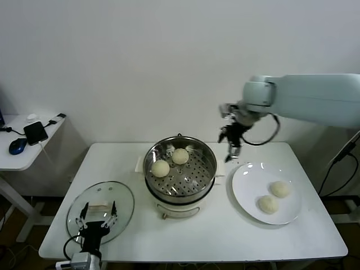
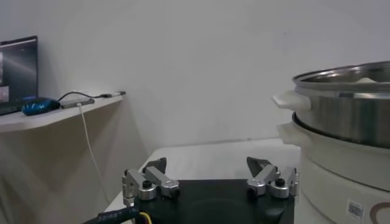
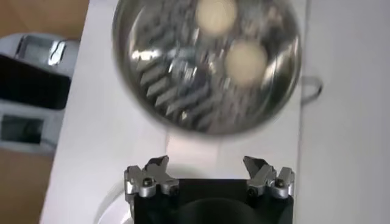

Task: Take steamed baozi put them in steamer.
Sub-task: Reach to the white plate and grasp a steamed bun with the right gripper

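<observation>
Two steamed baozi sit in the steamer, two wait on the plate; right end effector hangs open and empty between them, left end effector open, parked over the lid; a misjudged descent could squash a soft bun.

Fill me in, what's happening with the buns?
Halfway through loading. Two baozi sit on the perforated tray in the steamer; two more wait on the white plate. The right gripper hangs open and empty between steamer and plate. The left gripper is parked open over the glass lid.
</observation>
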You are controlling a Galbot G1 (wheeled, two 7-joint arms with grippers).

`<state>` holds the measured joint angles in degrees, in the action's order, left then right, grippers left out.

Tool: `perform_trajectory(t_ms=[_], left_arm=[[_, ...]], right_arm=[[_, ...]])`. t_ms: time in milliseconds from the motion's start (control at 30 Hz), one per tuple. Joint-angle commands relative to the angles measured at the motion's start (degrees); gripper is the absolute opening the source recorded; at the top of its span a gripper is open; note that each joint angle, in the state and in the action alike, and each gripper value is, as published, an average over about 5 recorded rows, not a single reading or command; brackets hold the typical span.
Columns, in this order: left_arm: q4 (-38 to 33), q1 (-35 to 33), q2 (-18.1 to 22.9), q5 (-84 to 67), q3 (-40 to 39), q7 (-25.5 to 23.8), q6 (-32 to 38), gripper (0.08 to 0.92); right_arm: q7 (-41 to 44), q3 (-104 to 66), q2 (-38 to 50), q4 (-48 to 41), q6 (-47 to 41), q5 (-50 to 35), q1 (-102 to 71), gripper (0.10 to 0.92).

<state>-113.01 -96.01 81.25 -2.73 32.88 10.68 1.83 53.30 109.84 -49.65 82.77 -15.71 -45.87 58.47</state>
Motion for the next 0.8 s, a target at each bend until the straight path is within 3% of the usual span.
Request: perform_trajectory(t_ms=[33, 333, 800], left_arm=[[0.0, 0.0, 0.0, 0.0, 0.0, -0.1, 0.1, 0.823], [0.1, -0.6, 0.6, 0.1, 0.3, 0.2, 0.4, 0.823], [0.1, -1.3, 1.3, 0.9, 0.2, 0.4, 0.6, 0.823]], right_arm=[[3.0, 5.7, 18.5, 5.3, 2.9, 12.7, -2.4, 0.823], [-0.5, -4.2, 21.4, 0.7, 0.6, 21.3, -18.7, 0.823], [-5.7, -20.7, 16.9, -6.5, -1.9, 24.8, -36.5, 0.823]])
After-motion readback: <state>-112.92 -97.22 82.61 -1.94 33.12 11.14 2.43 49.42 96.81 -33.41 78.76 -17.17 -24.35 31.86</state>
